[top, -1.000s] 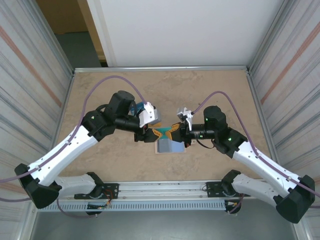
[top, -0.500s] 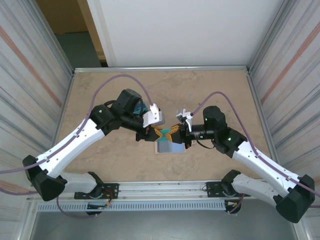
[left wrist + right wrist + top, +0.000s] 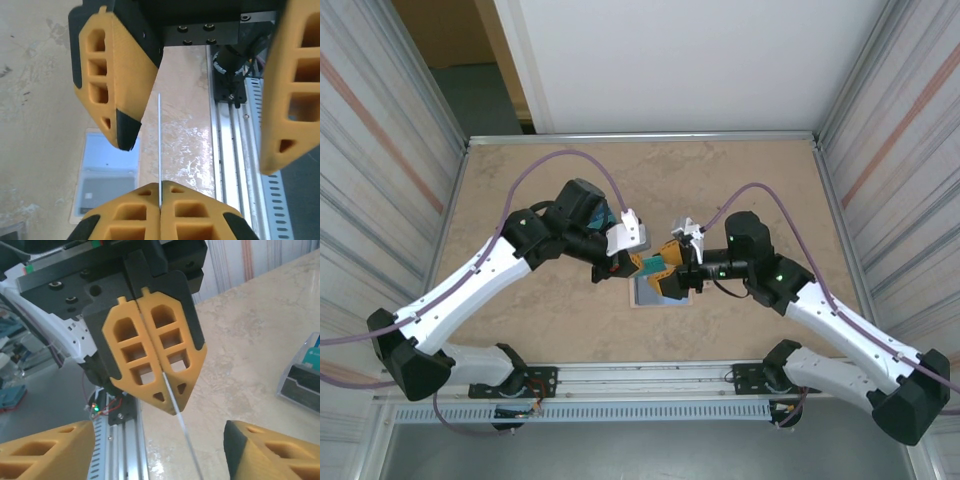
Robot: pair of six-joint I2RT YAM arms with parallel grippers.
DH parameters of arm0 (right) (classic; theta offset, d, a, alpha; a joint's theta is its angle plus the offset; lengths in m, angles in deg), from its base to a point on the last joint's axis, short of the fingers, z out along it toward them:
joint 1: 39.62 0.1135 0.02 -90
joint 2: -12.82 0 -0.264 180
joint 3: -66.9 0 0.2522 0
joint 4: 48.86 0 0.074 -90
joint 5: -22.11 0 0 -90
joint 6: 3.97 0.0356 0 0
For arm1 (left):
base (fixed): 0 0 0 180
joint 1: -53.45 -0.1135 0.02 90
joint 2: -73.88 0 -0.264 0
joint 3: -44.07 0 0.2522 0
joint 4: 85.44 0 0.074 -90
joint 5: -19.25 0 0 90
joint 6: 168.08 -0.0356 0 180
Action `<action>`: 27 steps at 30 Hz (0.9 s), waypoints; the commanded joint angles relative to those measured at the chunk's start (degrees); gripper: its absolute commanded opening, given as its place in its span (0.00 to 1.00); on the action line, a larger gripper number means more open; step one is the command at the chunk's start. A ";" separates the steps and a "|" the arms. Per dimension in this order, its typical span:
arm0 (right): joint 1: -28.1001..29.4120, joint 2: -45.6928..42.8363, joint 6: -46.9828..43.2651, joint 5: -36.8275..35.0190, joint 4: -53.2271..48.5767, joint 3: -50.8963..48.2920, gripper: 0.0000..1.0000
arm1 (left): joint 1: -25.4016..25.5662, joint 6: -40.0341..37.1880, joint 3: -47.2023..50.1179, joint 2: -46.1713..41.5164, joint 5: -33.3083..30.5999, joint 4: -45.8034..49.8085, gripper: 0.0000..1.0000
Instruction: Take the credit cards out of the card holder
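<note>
Honestly, left gripper (image 3: pixel 169 402) is pinching the card (image 3: pixel 186 440) by one end, right gripper (image 3: pixel 160 440) is spread apart, so it could twist loose and drop.

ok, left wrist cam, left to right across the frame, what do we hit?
One orange finger of the open right gripper → card, edge-on, pinched in the shut left gripper → metal rail → the right gripper's other finger. Left out: the card holder, which overlaps the first finger.
</note>
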 commanded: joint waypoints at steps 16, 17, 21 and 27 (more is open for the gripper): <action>0.40 -10.78 6.11 -24.13 6.40 -5.72 0.98 | -9.43 1.64 15.10 -5.96 -17.20 -19.33 0.00; 0.38 -10.78 6.37 -24.66 6.77 -5.95 0.98 | -10.28 1.95 15.86 -5.89 -17.19 -20.59 0.00; 0.35 -9.52 10.06 -28.44 6.71 -6.23 0.98 | -13.52 2.11 18.37 -4.96 -17.12 -24.61 0.00; 0.30 -5.98 11.92 -31.62 6.25 -5.84 0.98 | -15.67 -1.08 20.27 -2.26 -18.40 -26.96 0.00</action>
